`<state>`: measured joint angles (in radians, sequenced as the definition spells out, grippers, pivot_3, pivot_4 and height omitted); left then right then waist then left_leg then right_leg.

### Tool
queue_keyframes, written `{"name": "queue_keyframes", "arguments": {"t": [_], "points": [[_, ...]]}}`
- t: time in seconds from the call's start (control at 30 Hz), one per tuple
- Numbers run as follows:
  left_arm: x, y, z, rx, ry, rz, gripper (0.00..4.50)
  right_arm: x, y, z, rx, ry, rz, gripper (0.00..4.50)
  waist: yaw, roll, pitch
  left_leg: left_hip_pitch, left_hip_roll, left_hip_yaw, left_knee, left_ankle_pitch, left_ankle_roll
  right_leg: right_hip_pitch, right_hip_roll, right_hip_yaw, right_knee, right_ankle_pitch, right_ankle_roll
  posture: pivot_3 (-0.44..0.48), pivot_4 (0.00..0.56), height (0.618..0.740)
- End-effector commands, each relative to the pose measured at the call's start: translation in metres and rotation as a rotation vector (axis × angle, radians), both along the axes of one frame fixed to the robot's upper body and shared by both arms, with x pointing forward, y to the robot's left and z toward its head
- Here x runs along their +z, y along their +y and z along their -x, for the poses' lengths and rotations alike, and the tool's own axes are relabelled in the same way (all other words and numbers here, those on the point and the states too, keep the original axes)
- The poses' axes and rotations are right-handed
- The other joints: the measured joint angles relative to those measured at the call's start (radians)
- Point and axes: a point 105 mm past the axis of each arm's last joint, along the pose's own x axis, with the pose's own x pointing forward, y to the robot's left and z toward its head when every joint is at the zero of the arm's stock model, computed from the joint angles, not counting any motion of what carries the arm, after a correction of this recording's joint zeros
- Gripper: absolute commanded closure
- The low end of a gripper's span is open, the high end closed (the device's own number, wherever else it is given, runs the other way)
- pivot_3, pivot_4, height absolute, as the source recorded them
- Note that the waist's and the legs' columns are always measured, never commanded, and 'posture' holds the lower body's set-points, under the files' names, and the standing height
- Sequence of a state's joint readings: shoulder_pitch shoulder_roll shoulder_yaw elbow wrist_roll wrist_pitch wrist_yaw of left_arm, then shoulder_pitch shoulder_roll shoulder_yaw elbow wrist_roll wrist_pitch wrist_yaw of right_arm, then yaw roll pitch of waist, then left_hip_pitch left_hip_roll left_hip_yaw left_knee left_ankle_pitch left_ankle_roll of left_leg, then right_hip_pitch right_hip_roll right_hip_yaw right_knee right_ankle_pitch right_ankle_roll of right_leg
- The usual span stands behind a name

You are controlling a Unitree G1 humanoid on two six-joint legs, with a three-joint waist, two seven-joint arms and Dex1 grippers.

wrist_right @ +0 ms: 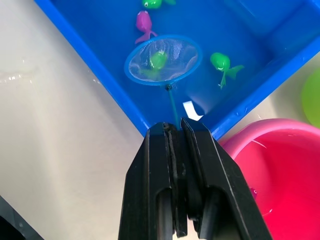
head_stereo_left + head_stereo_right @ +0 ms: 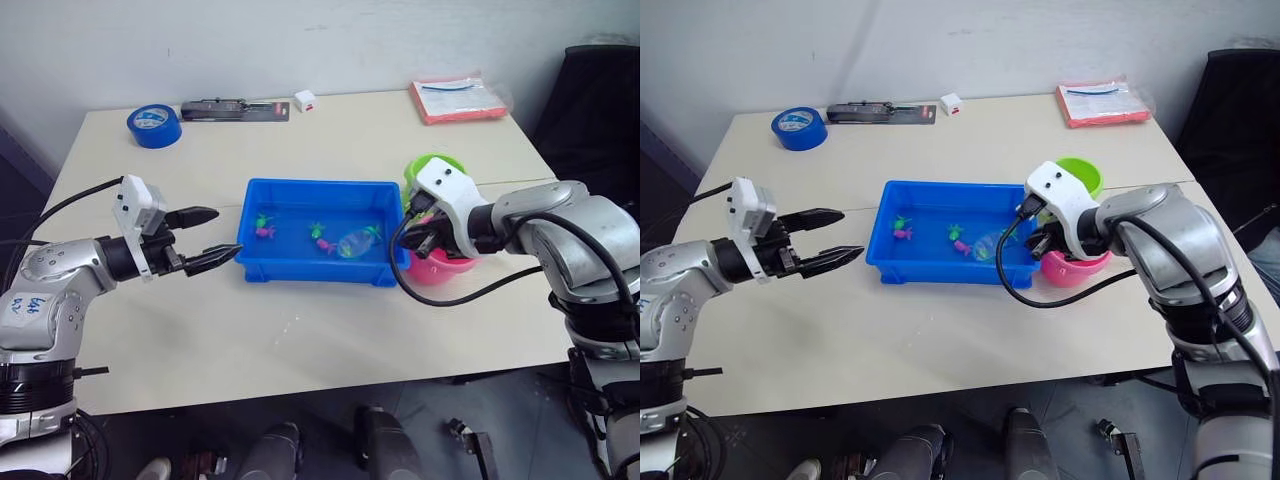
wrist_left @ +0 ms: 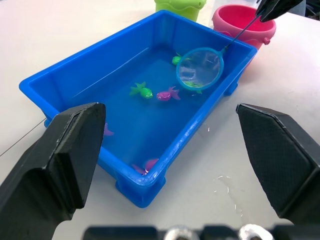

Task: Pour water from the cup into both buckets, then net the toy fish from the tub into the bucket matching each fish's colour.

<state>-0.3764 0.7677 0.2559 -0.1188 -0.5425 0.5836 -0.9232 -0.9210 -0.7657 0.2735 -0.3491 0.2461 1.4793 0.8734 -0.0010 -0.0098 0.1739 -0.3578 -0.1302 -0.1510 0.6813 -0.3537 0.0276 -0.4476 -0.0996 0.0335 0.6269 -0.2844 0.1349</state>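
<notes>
Your right gripper clamps thin dark stick of small blue-hooped mesh net. Hoop sits in shallow bright blue plastic tub at desk middle, over one green toy fish; more green and pink fish lie loose around it. Pink round bucket and lime green bucket touch tub's right end, under your right wrist. Your left gripper hangs wide open, just off tub's left end. Blue tape roll, black tool, small white box and red packet line desk's far edge.

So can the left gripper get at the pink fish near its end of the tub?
Probably yes: the left gripper is open just outside the tub, and nothing stands between it and that pink fish; the net is farther along.
</notes>
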Motion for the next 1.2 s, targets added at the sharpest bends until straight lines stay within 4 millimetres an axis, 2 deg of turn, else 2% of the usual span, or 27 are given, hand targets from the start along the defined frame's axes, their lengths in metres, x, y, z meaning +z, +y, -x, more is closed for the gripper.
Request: {"name": "queue_keyframes", "arguments": {"t": [0.03, 0.47, 0.57, 0.93, 1.2], "points": [[0.012, -0.002, 0.005, -0.007, -0.052, 0.002, 0.0, 0.008, 0.002, -0.001, 0.022, -0.043, 0.012, 3.71, 0.0, 0.0, 0.0, 0.0, 0.0, 0.0, 0.0, 0.0, 0.0, 0.0, 0.0, 0.0, 0.0, 0.0, 0.0, 0.0, 0.15, 0.74], [0.015, 0.003, 0.014, 0.023, -0.061, 0.012, 0.0, -0.006, 0.008, -0.016, 0.062, -0.041, 0.088, 3.71, -0.001, 0.0, 0.0, 0.0, 0.0, 0.0, 0.0, 0.0, 0.0, 0.0, 0.0, 0.0, 0.0, 0.0, 0.0, 0.0, 0.15, 0.74], [0.015, 0.004, 0.017, 0.032, -0.063, 0.013, 0.0, -0.006, 0.016, -0.02, 0.085, -0.041, 0.075, 3.71, -0.002, 0.0, 0.0, 0.0, 0.0, 0.0, 0.0, 0.0, 0.0, 0.0, 0.0, 0.0, -0.001, 0.0, 0.0, 0.0, 0.15, 0.74], [0.017, 0.008, 0.023, 0.055, -0.065, 0.009, 0.0, -0.01, 0.042, -0.022, 0.132, 0.001, -0.033, 3.71, -0.002, 0.0, 0.0, 0.0, 0.001, 0.0, -0.001, 0.0, 0.0, 0.0, 0.001, 0.0, -0.001, 0.0, 0.0, 0.0, 0.15, 0.74], [0.018, 0.01, 0.024, 0.06, -0.063, 0.003, 0.0, 0.0, 0.051, -0.02, 0.103, 0.051, -0.175, 3.71, -0.001, 0.0, 0.0, 0.0, 0.001, 0.0, -0.001, -0.001, -0.001, -0.001, 0.001, 0.0, -0.001, 0.0, 0.0, 0.0, 0.15, 0.74]]}}
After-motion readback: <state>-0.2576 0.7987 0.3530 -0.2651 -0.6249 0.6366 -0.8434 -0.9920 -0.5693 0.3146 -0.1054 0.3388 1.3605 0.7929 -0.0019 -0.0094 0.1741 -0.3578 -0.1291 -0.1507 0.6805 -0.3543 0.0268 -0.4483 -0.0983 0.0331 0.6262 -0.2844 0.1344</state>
